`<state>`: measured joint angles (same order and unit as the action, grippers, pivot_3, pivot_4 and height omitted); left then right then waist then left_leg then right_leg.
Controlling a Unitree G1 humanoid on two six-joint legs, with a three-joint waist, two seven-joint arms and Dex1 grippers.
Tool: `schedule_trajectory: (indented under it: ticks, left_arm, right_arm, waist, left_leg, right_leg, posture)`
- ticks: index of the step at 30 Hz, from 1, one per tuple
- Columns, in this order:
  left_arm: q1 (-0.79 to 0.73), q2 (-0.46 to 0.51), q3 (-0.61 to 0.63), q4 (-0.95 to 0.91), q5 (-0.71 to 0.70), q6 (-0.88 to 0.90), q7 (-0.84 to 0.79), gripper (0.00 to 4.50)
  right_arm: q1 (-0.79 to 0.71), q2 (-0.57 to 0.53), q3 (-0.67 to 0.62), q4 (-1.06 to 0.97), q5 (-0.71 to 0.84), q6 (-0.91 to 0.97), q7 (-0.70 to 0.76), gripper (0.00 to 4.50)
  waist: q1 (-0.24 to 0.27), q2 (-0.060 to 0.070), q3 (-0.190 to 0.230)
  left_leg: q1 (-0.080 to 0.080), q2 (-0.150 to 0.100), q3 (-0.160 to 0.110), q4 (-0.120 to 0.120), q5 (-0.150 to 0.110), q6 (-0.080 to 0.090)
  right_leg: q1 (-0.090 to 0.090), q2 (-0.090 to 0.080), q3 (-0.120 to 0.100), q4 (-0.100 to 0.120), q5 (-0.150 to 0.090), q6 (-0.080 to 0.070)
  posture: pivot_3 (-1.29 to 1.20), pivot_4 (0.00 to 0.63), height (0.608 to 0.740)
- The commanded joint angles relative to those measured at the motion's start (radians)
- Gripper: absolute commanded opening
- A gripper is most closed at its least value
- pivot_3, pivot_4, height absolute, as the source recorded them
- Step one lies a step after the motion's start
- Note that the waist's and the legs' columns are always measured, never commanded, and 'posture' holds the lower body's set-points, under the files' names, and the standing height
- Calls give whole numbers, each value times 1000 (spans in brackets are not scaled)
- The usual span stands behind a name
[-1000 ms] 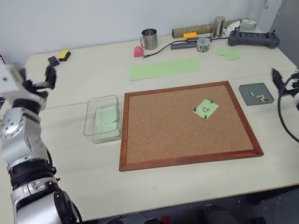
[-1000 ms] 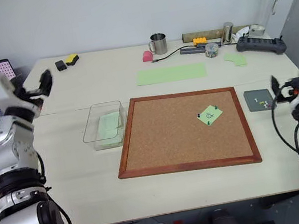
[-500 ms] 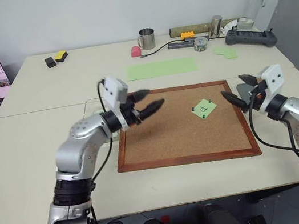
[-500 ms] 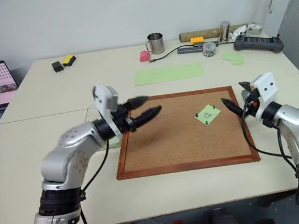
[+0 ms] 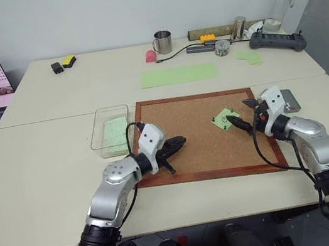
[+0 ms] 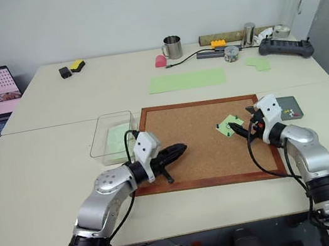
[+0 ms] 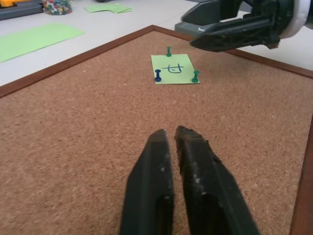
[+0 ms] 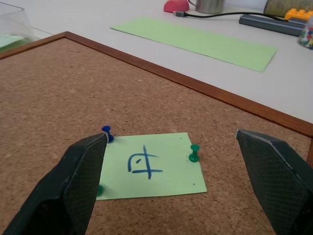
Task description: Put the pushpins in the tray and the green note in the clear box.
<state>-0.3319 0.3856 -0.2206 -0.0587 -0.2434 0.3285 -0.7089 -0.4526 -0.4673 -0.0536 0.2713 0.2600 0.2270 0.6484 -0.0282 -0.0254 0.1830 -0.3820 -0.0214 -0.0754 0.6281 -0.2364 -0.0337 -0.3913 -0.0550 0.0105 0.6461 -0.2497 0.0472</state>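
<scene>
Left gripper (image 5: 179, 141) pressed together over the cork board (image 5: 188, 150) near its front-left corner, right gripper (image 8: 176, 176) spread wide just before the green note (image 8: 151, 165) pinned to the board by pushpins (image 8: 194, 152), tray (image 5: 289, 101) beyond the board's right edge, clear box (image 5: 110, 131) beside its left edge

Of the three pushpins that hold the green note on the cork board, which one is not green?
The blue pushpin at one corner of the green note. The other two, one and one, have green heads.

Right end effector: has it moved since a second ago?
Yes. The right end effector has come in from beside the tray, over the cork board's edge, to the green note, fingers open.
</scene>
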Motion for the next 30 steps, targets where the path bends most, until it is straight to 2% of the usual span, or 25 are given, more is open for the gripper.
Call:
schedule_trajectory:
  ticks: [1, 7, 16, 17, 18, 23, 30]
  left_arm:
    - [-3, -22, -27, 47, 42, -41, -2, 40]
    - [25, -22, -50, 134, 76, -57, -28, 40]
    - [15, -24, -51, 153, 96, -57, -41, 40]
    - [12, -24, -49, 154, 94, -55, -42, 0]
    - [9, -24, -47, 154, 93, -54, -43, 0]
    - [4, -27, -37, 152, 87, -41, -47, 0]
    - [24, -28, -37, 139, 92, -42, -46, 0]
  right_arm:
    - [-54, 18, -4, 63, -24, -25, -24, 4391]
    - [-84, 41, 2, 147, -54, -46, -29, 4391]
    - [-141, 84, -16, 255, -53, -92, -54, 4391]
    - [-147, 88, -18, 265, -50, -96, -52, 4031]
    - [-151, 90, -18, 273, -50, -99, -50, 3911]
    - [-151, 93, 0, 291, -72, -124, -38, 2762]
    - [-152, 99, -9, 294, -82, -139, -39, 1496]
  waist:
    - [0, 0, 0]
    - [-1, 1, 0]
    - [-2, 3, -2]
    - [-2, 3, -2]
    - [-1, 3, -2]
    - [-1, 3, -2]
    - [-1, 3, -2]
  left_leg:
    - [0, 0, 0, 0, 0, 0]
    - [0, 0, 0, 0, 0, 0]
    - [2, 0, 0, 0, 0, 0]
    - [2, 0, 0, 0, 0, 0]
    - [2, 0, 0, 0, 0, 0]
    - [2, 0, 0, 0, 0, 0]
    - [3, 0, 0, 0, 0, 0]
  right_leg:
    - [0, 0, 0, 0, 0, 0]
    - [0, 0, 0, 0, 0, 0]
    - [2, 0, 0, 1, 0, 0]
    - [2, 0, 0, 1, 0, 0]
    - [2, 0, 0, 1, 0, 0]
    - [2, 0, 0, 1, 0, 0]
    - [2, 0, 0, 1, 0, 0]
  posture:
    - [0, 150, 740]
    - [0, 150, 740]
    - [0, 150, 740]
    - [0, 150, 740]
    - [0, 150, 740]
    - [0, 150, 740]
    - [0, 150, 740]
